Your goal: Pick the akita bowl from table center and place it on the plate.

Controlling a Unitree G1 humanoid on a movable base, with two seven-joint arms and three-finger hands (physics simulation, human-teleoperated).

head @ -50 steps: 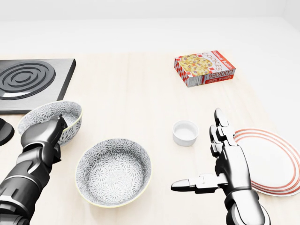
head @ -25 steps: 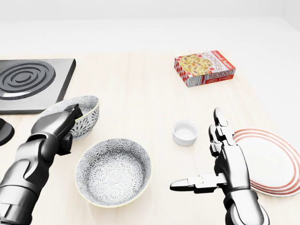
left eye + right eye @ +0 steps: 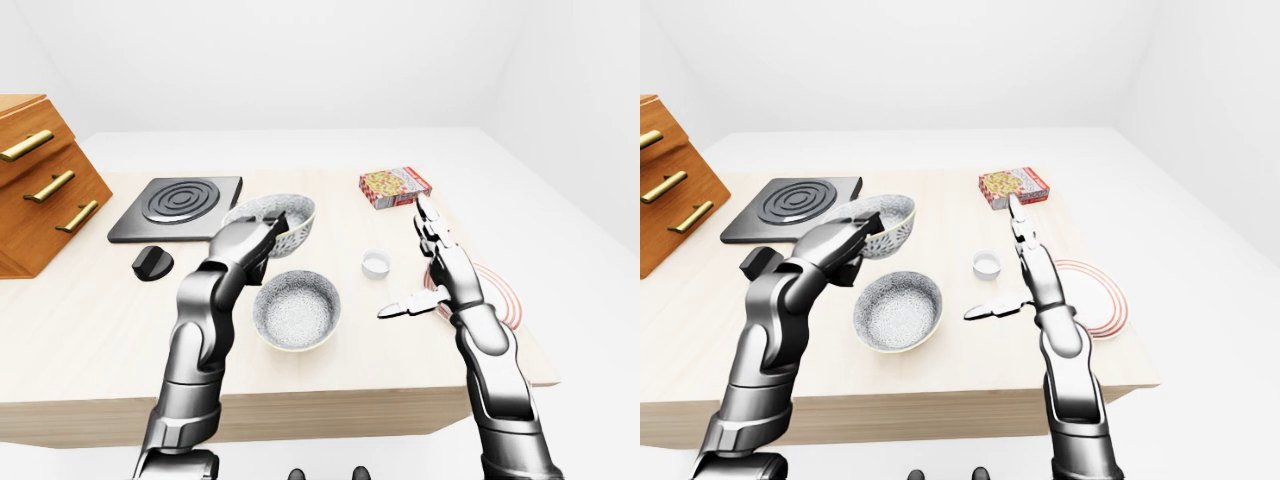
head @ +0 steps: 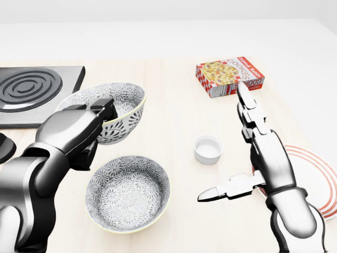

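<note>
- Bowls come first: at the lower centre of the head view a second patterned bowl (image 4: 128, 192) sits on the table (image 4: 163, 110), untouched.
- Left hand (image 4: 87, 126), at centre left, has its fingers closed over the rim of the akita bowl (image 4: 113, 108), which is lifted and tilted.
- Judging by its look, that bowl is rigid, glazed and breakable; a rim pinch could slip, so fingers inside and a thumb under the wall seems safest.
- Right hand (image 4: 253, 158) hovers open and empty, fingers spread, to the left of the plate (image 4: 321, 179) at the right edge.
- Small white cup (image 4: 208, 149) stands between bowls and plate.
- Cookie box (image 4: 229, 77) lies upper right; a stove plate (image 4: 31, 92) upper left.
</note>
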